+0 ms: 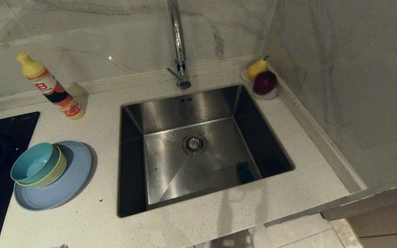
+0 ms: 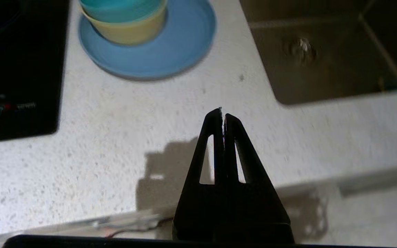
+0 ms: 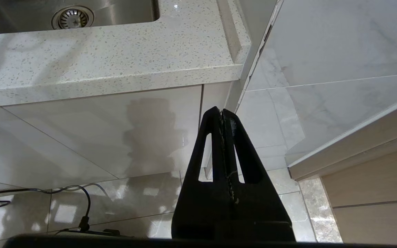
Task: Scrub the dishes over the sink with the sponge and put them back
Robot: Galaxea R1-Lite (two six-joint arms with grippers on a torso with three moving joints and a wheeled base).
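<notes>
Head view is showing the teal bowl nesting in the yellow bowl on the blue-grey plate beside the sink; a dark shape, possibly the sponge, is lying inside. Left gripper is hovering clenched over the counter's front edge; right gripper is hanging clenched just past it.

Teal bowl nested in yellow bowl on blue-grey plate; sponge in sink.

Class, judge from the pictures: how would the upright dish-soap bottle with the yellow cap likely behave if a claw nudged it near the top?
The tall, narrow plastic dish-soap bottle seems to stand upright on the counter, so a nudge near its yellow cap would probably tip or slide it. Its rounded body suggests it may roll once down. The glossy label looks smooth, perhaps slippery to grip.
</notes>
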